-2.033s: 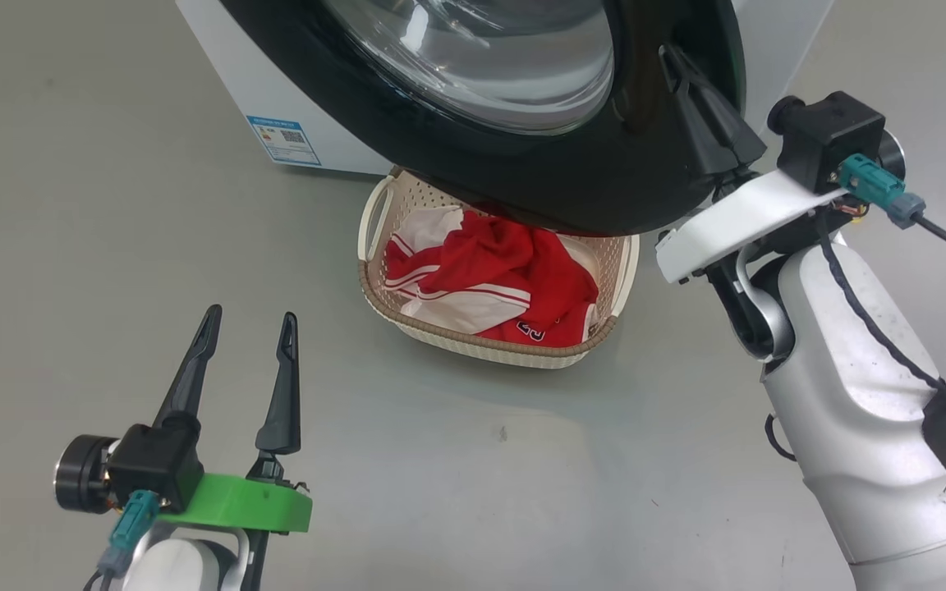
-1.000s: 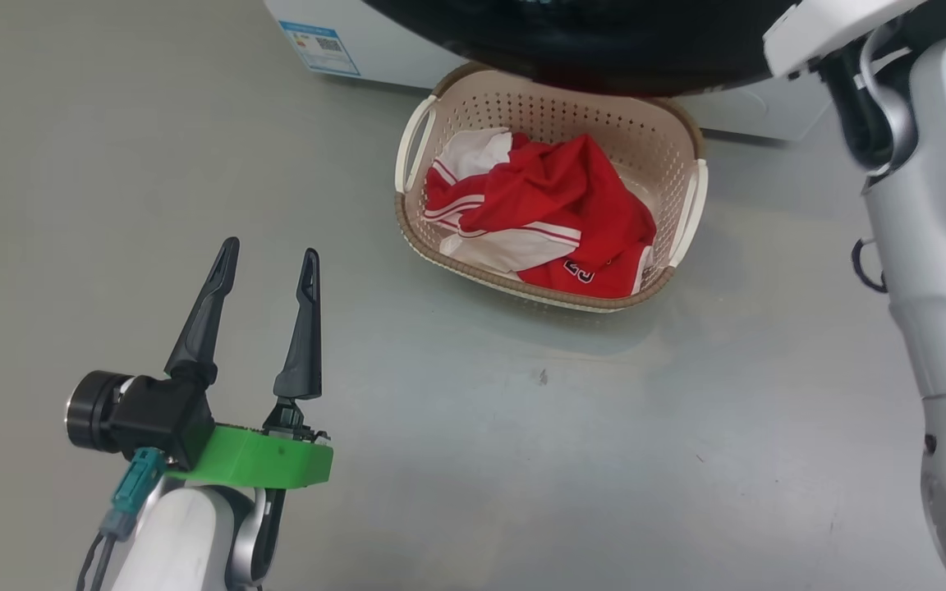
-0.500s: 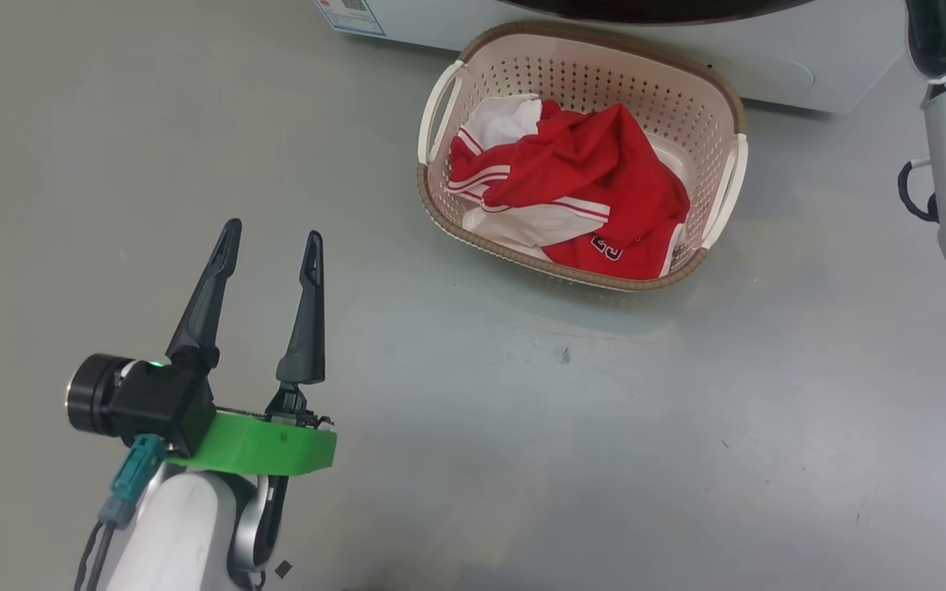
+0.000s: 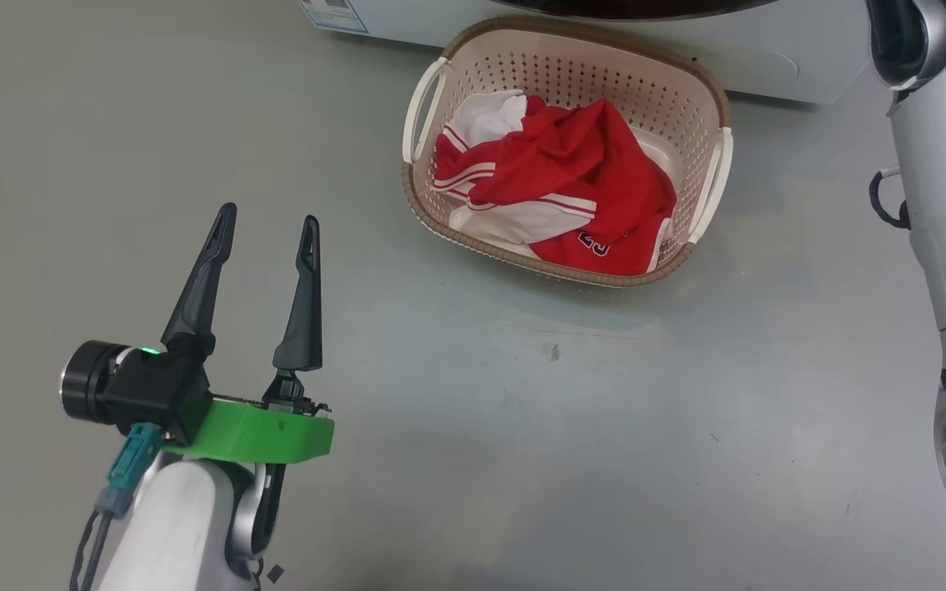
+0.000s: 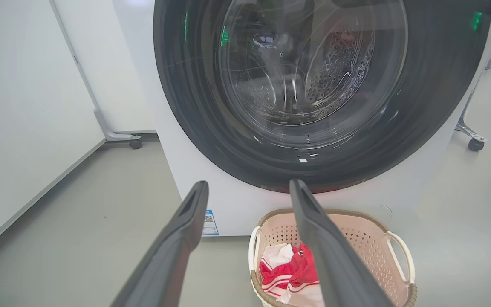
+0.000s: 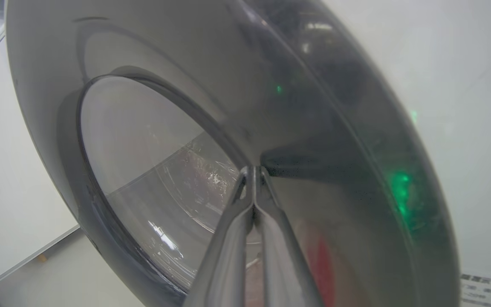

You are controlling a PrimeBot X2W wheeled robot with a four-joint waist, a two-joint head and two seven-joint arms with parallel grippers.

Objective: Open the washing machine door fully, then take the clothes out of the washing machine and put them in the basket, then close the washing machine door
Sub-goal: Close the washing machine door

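Left jaws spread wide, empty, above the floor [image 4: 522,451]. Ahead and right of them: basket [image 4: 571,74] holding the clothes [image 4: 571,164]; unloading judged complete. Right jaws clenched on nothing, tips against the door [image 6: 313,128] rim. Door appears flush with the washer [image 5: 228,209]; latching unconfirmed. Remaining: at most a final push.

In the head view, loses most of the washing machine [image 4: 769,57] and all but a black sliver of the washing machine door [image 4: 637,6] past the top edge, with the print of the blue sticker [image 4: 333,12] too small to read. In the left wrist view, cuts off the door's top and covers part of the basket [image 5: 369,243] behind one finger [image 5: 326,247] of the left gripper [image 5: 247,183]. In the right wrist view, blurs the door's rim; cannot tell whether the pressed-together tips of the right gripper [image 6: 253,170] touch it.
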